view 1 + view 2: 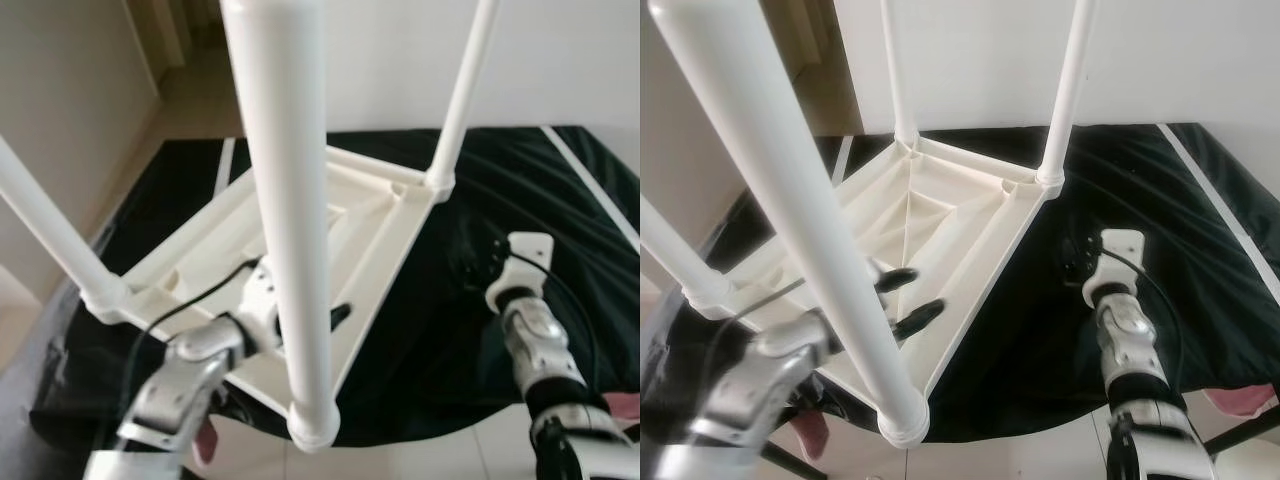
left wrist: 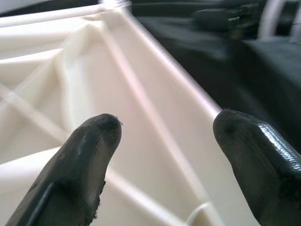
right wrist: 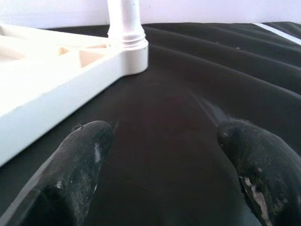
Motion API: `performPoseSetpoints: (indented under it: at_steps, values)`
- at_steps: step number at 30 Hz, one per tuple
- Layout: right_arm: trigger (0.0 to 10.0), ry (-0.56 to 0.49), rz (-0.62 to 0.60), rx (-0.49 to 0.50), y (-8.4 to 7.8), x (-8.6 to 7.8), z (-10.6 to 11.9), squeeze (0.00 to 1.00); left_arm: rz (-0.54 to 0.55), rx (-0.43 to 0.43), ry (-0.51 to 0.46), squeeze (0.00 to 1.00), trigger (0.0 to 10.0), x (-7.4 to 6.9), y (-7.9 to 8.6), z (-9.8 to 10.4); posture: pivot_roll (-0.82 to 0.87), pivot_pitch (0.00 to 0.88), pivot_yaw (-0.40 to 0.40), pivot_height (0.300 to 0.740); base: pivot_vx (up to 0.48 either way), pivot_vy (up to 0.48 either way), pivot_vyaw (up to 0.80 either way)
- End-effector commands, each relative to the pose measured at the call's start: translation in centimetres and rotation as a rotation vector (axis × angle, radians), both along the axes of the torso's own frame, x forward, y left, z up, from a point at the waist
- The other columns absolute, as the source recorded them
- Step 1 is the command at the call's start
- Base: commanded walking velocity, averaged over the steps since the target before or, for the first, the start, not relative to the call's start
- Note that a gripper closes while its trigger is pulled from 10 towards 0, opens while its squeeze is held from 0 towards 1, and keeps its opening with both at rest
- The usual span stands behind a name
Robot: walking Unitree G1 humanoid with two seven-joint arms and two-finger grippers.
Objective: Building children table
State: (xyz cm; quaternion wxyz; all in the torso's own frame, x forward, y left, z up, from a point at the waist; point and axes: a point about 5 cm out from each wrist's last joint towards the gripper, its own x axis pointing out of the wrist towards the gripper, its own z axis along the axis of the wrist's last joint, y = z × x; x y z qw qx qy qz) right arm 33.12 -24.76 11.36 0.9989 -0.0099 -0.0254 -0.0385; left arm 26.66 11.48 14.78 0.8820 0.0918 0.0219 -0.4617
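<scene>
The nearest white leg (image 1: 815, 240) rose from the front corner of the upturned children's table (image 1: 970, 215), which lay top-down on a black cloth (image 1: 1040, 340). Just behind that leg, the left gripper (image 1: 908, 297) hovered over the ribbed underside, fingers (image 2: 89, 155) spread apart and holding nothing. The right gripper (image 3: 164, 155) stood over the cloth beside the table's edge, likewise parted and empty. Farther back, three more legs stood upright at their corners.
</scene>
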Motion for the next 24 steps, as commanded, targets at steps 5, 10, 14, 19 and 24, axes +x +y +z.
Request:
performPoseSetpoints:
  at_steps: [5,10,14,19,24]
  values:
    - [10.0,-0.010,-0.004,0.002,-0.7,-1.0,-0.2,0.00,-0.335,0.127,0.072,0.00,10.0,-2.7,0.1,-1.3,-0.04,0.015,0.050,0.740,0.000,0.000,0.00]
    - [10.0,-0.007,-0.018,0.005,-1.2,-1.8,-0.5,0.00,-0.387,0.229,0.130,0.00,10.0,-3.5,2.2,-1.9,-0.05,0.018,0.048,0.740,0.000,0.000,0.00]
    - [10.0,-0.003,-0.014,0.005,-1.3,-2.0,-0.4,0.00,-0.371,0.247,0.124,0.00,10.0,-3.3,3.1,-1.8,-0.05,0.018,0.047,0.740,0.000,0.000,0.00]
    - [10.0,-0.004,-0.004,0.001,-1.2,-1.9,-0.1,0.00,-0.288,0.270,0.097,0.00,10.0,-2.2,4.9,-1.2,-0.04,0.019,0.039,0.740,0.000,0.000,0.00]
    - [10.0,-0.003,0.028,0.000,-0.3,-1.6,0.0,0.00,-0.111,0.315,0.049,0.00,10.0,-0.3,7.3,-0.7,-0.03,0.025,0.028,0.740,0.000,0.000,0.00]
